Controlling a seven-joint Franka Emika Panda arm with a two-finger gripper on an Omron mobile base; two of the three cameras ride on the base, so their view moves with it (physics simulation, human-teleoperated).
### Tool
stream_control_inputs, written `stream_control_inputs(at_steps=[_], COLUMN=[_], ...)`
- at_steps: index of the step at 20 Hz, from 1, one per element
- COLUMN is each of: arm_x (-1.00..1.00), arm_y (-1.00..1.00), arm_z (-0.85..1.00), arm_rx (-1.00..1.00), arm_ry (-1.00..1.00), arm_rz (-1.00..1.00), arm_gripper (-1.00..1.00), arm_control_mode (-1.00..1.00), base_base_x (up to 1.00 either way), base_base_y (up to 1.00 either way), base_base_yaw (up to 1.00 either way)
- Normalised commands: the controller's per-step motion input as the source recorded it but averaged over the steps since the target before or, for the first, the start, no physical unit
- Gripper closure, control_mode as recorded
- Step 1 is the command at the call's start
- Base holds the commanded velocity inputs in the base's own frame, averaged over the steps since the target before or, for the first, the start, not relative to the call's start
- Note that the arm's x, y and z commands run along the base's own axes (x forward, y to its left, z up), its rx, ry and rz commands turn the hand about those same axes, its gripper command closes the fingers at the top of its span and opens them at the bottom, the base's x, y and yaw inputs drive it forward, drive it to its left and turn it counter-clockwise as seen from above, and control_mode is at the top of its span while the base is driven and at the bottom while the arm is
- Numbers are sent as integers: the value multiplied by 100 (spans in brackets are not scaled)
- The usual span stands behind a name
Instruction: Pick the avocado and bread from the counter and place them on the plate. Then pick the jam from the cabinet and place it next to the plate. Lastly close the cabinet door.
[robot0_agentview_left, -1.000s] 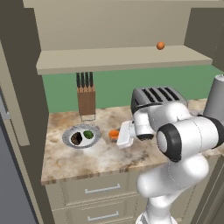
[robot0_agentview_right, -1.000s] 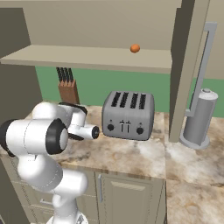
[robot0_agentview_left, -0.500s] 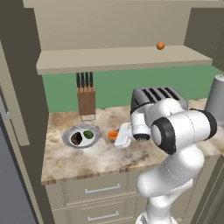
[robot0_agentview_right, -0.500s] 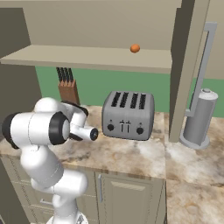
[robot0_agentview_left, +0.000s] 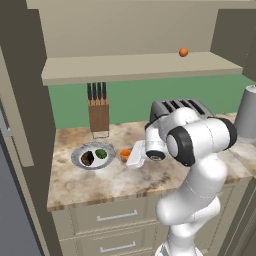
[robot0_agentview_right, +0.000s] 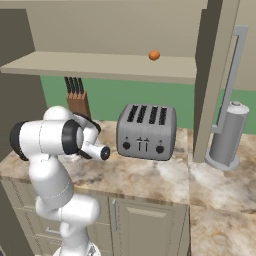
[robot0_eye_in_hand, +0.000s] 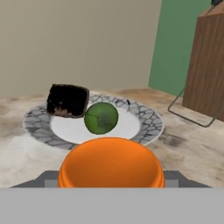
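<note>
Jam (robot0_eye_in_hand: 111, 162) sits clamped in the gripper (robot0_agentview_left: 131, 155) just beside the plate (robot0_eye_in_hand: 148, 117), low over the counter (robot0_agentview_left: 100, 182), so a release too near the rim risks tipping it onto the avocado (robot0_eye_in_hand: 101, 117) and bread (robot0_eye_in_hand: 67, 100).

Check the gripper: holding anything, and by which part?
Yes. The gripper holds the jam, fingers on opposite sides of the jar's body, low beside the plate. Exact contact points are hidden at the hand view's bottom edge.

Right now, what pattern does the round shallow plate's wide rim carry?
A grey-and-white mottled, cobbled pattern around a plain white centre on the round shallow plate; clearest in the hand view.
</note>
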Motion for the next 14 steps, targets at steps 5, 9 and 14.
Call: stream_control_inputs(at_steps=[5,9,14], arm_x=[22,26,20], arm_y=[12,0,0], arm_z=[-21,-35,-32], arm_rx=[0,0,0], arm_ry=[3,6,2], arm_rz=[-3,-2,-2], arm_gripper=[100,100,100], arm_control_mode=[-100,-100,-100], base_base_x=[0,0,0], base_base_y=[0,0,0], base_base_yaw=[0,0,0])
